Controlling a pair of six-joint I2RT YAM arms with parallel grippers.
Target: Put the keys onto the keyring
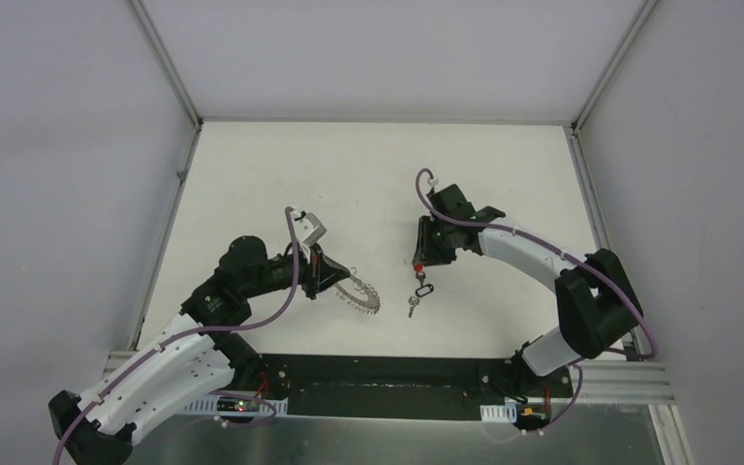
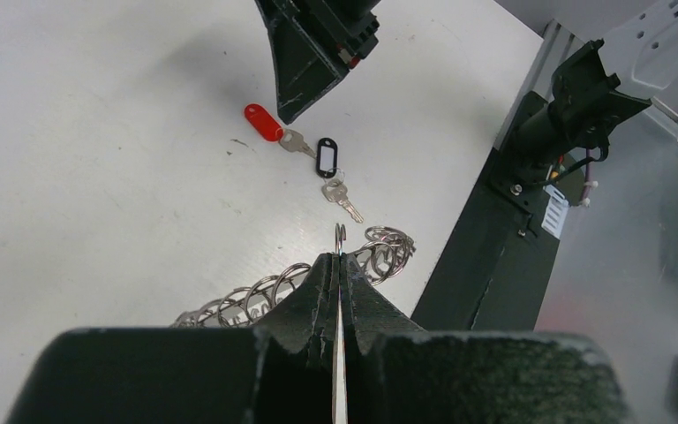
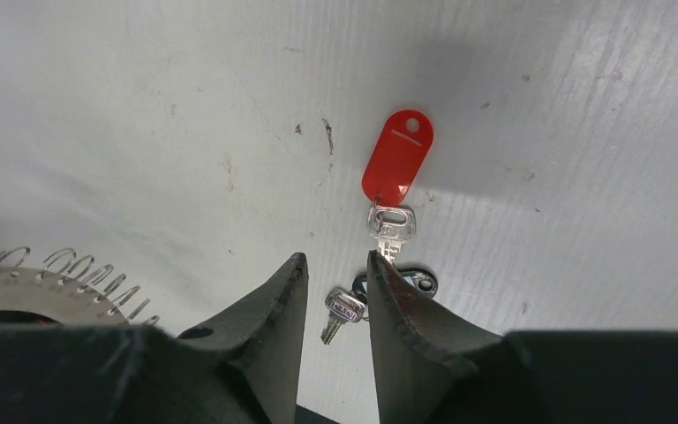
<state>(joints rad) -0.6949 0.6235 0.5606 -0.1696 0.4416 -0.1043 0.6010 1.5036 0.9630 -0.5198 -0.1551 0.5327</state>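
The keys (image 1: 417, 287) lie on the white table: a red tag (image 3: 397, 166) with a silver key (image 3: 392, 225), a small black tag (image 3: 419, 281) and a second silver key (image 3: 342, 309). My right gripper (image 3: 335, 265) hangs just over them, jaws apart by a narrow gap with nothing between them; the second key shows through the gap. My left gripper (image 2: 340, 261) is shut on the thin edge of the keyring (image 2: 274, 287), a silvery ring fringed with wire loops, held just left of the keys (image 2: 327, 159). The keyring (image 1: 360, 294) is apart from the keys.
The black base rail (image 1: 387, 373) runs along the table's near edge, a little in front of the keyring. Grey walls with metal posts (image 1: 170, 68) enclose the table on three sides. The right arm (image 1: 542, 262) curves in from the right.
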